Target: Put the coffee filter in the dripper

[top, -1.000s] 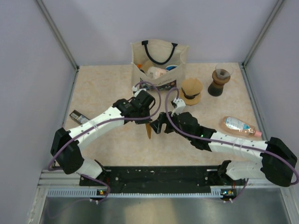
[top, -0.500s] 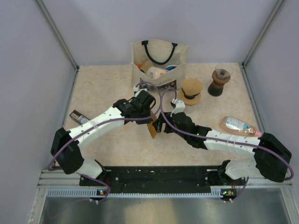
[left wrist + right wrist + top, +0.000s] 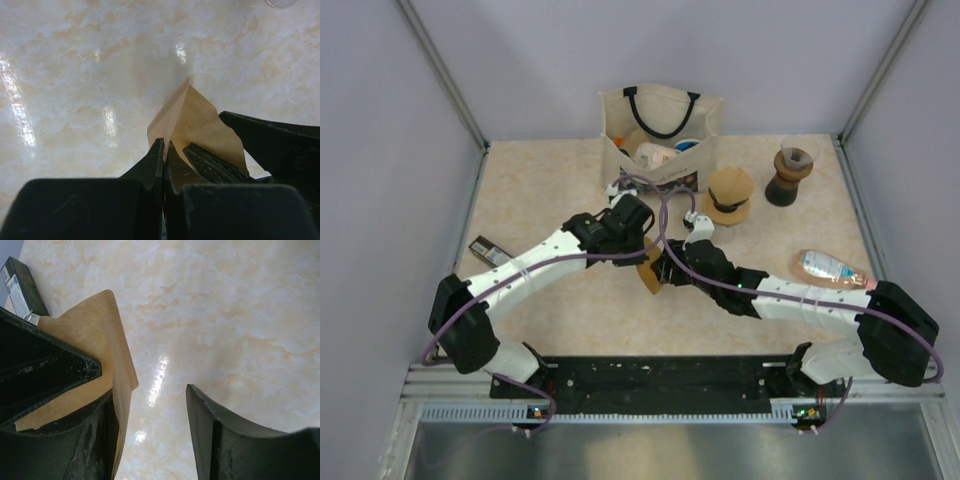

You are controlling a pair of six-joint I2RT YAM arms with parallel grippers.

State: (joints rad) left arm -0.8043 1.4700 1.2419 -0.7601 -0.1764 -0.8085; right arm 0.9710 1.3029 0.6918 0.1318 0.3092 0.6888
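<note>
Left fingers [image 3: 164, 147]: pressed together on the coffee filter [image 3: 195, 117], held over the middle of the table [image 3: 75, 75]. Right fingers [image 3: 150, 394]: spread, newly moved in and narrowing round the filter's free edge, one touching paper, the other apart; I judge a handover starting. Room: I note open table below, bag [image 3: 660, 125] near behind.

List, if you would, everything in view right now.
Light-brown paper coffee filter: one, tan, mid-table between both arms.
Cream fabric tote bag: one, black handles, far centre; contents unclear.
Round tan object with dark band: one, right of bag.
Dark brown hourglass dripper: one, far right.
Clear glass cup: one, at dripper's top.
Clear plastic bottle: one, pink cap, lying right.
Dark flat box: one, left.
Left arm: white-black; jaws shut on filter.
Right arm: white-black; jaws open beside filter.
</note>
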